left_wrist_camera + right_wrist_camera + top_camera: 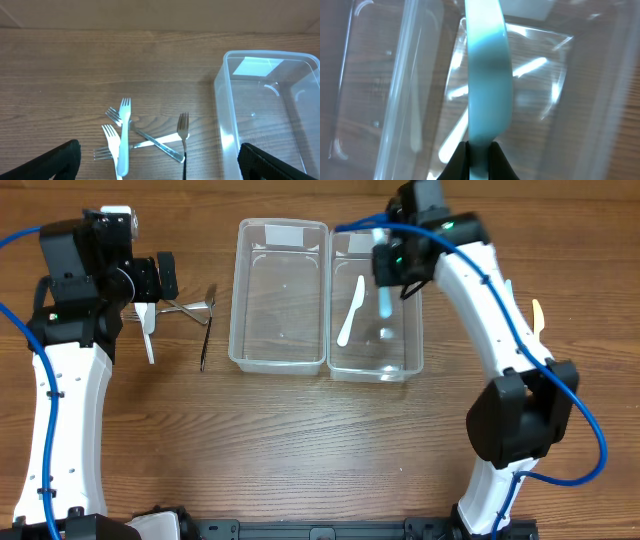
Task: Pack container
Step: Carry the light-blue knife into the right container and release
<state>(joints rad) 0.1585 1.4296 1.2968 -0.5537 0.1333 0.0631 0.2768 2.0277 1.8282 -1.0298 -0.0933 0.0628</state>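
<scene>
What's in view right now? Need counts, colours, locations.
left container: 1, clear plastic, table centre, empty
right container: 1, clear plastic, right beside the left container
white utensil: 1, white, lying in the right container
light blue utensil: 1, light blue, held over the right container
plastic forks: 2, whitish, in the pile left of the containers
metal forks: 2, silver, crossed in the same pile
dark fork: 1, dark, at the pile's container-side edge
yellowish item: 1, beyond the right arm, too hidden to identify
table: 1, brown wood
left gripper: 1, black, open above the forks
right gripper: 1, black, shut on the light blue utensil
</scene>
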